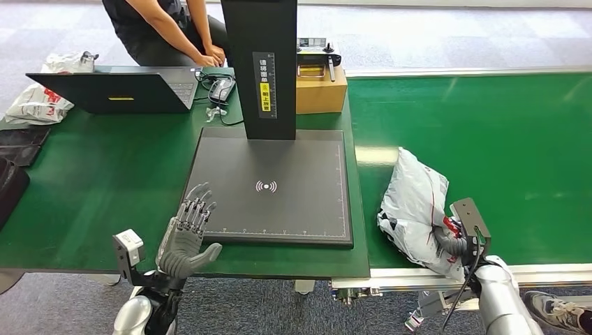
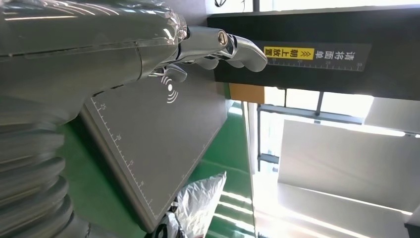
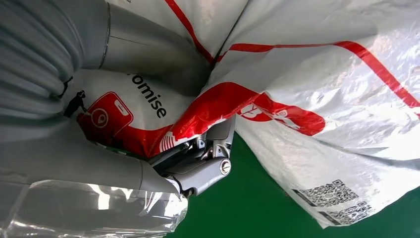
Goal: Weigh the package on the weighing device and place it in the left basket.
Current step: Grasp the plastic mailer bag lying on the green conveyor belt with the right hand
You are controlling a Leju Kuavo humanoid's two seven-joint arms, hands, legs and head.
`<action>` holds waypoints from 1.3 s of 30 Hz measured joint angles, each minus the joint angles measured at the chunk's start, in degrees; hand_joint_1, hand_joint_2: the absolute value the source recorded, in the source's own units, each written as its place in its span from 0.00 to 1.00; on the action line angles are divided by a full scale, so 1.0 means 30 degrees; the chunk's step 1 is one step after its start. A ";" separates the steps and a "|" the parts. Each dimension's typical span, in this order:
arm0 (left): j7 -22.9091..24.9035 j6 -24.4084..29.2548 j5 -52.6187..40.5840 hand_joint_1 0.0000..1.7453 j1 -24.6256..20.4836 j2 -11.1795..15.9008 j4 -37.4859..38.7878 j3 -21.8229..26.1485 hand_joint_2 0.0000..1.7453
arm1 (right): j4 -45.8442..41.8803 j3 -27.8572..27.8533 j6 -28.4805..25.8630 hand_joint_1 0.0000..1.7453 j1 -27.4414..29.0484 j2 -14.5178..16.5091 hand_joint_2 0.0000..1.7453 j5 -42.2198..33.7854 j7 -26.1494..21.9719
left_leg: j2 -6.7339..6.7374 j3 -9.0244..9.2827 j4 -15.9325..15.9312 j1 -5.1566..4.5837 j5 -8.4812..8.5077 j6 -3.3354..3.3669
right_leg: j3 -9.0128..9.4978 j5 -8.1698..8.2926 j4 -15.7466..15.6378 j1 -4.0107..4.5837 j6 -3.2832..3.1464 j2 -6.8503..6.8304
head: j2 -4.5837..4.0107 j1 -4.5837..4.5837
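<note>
Right hand (image 3: 193,163) is closest to the lens in its wrist view, fingers and thick thumb clamped onto the package (image 1: 417,209), a crinkly white plastic mailer with red print and a QR label. So it's properly gripping the near end of the bag, which lies on the green belt (image 1: 489,132) stretching away beyond that hand.

Biggest thing after the belt is the green table (image 1: 105,181) under the left hand. Next down is the weighing device (image 1: 272,185), a flat dark platform with ruler marks and a little wireless symbol, plus a black post at its far side. It sits between the two hands, just inward of the package but not touching it.

Left hand (image 1: 187,234) is wide open, fingers straight and spread, thumb out, holding nothing. Its fingertips hover over the platform's near corner; can't tell if they actually touch.

Far beyond the left hand there's a laptop (image 1: 119,91), and a person (image 1: 164,31) seated behind it.
</note>
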 joint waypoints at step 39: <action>-0.0196 -0.0193 -0.0282 0.00 0.0920 -0.0051 -0.1311 0.0308 1.00 | -1.6412 0.2579 -1.1786 1.00 0.5318 0.1062 1.00 1.0171 0.0195 | -0.0099 -0.0271 -0.0004 -0.0005 0.0015 -0.0019 | -0.0264 -0.0025 0.0051 -0.0011 -0.0017 -0.0085 | 0.0000 0.0002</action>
